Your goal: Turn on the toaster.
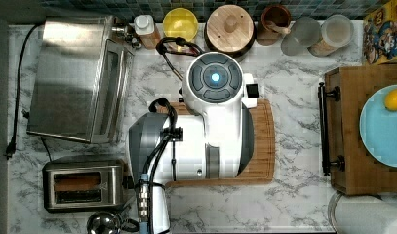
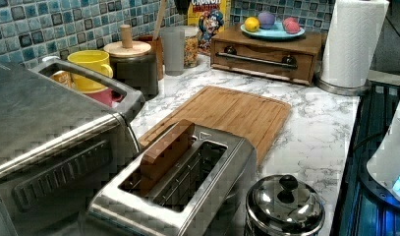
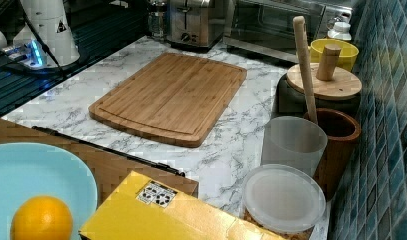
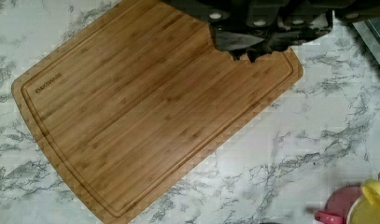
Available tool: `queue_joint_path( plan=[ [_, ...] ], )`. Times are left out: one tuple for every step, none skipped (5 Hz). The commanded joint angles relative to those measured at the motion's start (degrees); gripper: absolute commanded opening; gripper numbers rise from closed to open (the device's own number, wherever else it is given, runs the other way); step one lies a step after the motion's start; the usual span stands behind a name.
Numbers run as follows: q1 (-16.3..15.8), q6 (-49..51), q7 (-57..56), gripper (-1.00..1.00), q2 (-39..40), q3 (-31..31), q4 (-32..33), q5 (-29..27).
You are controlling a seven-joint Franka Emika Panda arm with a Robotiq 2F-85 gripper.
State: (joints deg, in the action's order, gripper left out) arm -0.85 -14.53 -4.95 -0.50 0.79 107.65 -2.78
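Observation:
The toaster (image 1: pixel 84 185) is a small brushed-steel box at the top view's lower left, with a brown slice standing in one of its two slots. In the left view the toaster (image 2: pixel 187 182) sits in the foreground. The right view shows the toaster (image 3: pixel 191 20) end-on at the back, with its knob and lever. My white arm (image 1: pixel 215 112) hangs over the bamboo cutting board (image 1: pixel 264 146), to the right of the toaster in the top view and apart from it. My gripper (image 4: pixel 248 51) hovers above the board (image 4: pixel 145 116), fingers shut on nothing.
A large steel toaster oven (image 1: pixel 74 78) stands beside the toaster. A lidded steel pot (image 2: pixel 285 206) sits at the toaster's other side. Mugs, a wooden-lidded canister (image 1: pixel 230 27) and jars line the tiled wall. A wooden drawer box (image 1: pixel 362 136) carries a blue plate.

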Motion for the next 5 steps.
queue_joint_path(
  plan=[
    [-0.02,-0.23,-1.16,-1.0,-0.11,0.01,0.01,0.0],
    [-3.38,-3.38,-4.02,-1.0,-3.23,0.18,5.03,-1.38],
    [-2.98,-3.63,-6.67,-1.0,-5.64,3.03,8.16,-5.4],
    [-4.75,-7.32,-9.23,-1.0,-8.74,4.52,13.01,-6.77],
    [-5.69,-12.12,-10.77,-1.0,-11.51,5.51,17.53,-9.01]
  ],
)
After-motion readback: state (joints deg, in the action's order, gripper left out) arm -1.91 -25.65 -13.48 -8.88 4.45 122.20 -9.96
